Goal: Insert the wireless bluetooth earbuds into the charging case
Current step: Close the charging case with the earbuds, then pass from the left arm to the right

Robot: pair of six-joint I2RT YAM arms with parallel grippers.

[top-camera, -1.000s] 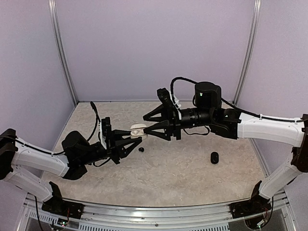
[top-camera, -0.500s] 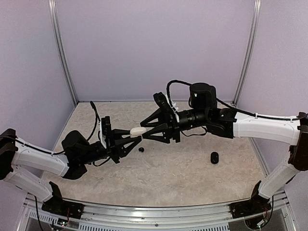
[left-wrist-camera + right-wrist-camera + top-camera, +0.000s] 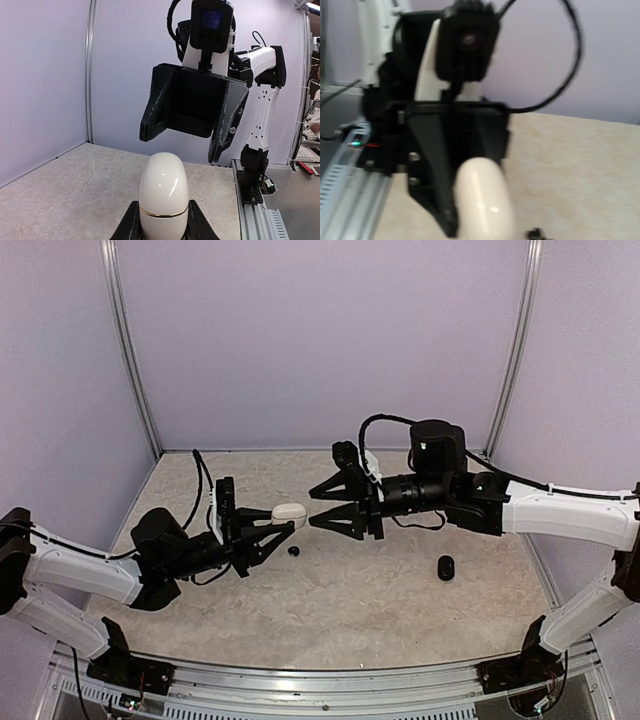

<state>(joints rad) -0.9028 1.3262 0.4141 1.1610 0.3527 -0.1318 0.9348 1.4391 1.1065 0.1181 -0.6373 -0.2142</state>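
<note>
Earbuds are not stowed yet. One earbud [image 3: 294, 551], a tiny black bead, lies on the table [image 3: 380, 590] near the middle, just below the spot where the two arms meet. I cannot pick out a second bud with any certainty. The right wrist view shows only a blurred dark speck at its lower edge.

The white case [image 3: 288, 511] is up in the air above that bud, not on the table. Its lid looks shut, with the thin seam line running unbroken round the body in the left wrist view.

The left gripper [image 3: 284, 518] is clamped on the lower part of the case, below the seam, so the rounded lid faces up. The right gripper [image 3: 313, 508] faces it from the right with its jaws spread and nothing between them. It is close to the case but apart from it.

Farther right on the table lies a larger dark oval thing [image 3: 446, 567], well away from both grippers.

By my judgement almost everything remains: opening the lid, picking up each bud, seating them and closing the case.
</note>
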